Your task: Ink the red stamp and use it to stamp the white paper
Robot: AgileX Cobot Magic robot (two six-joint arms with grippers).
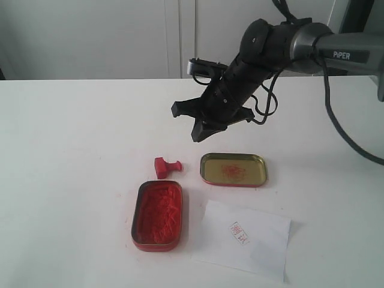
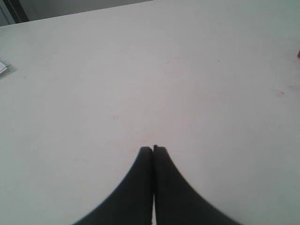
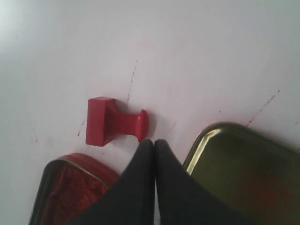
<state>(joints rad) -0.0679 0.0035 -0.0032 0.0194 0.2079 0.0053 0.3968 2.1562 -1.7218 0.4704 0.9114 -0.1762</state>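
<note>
Lying on its side, red stamp (image 1: 167, 167) near raised right gripper (image 1: 201, 134); jaws closed on nothing

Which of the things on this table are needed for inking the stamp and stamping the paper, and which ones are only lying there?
Needed for the job:
red stamp, lying on its side
open tin of red ink paste
white paper, already bearing a red print

Only lying there:
gold-lined tin lid, with a red smear inside
</note>
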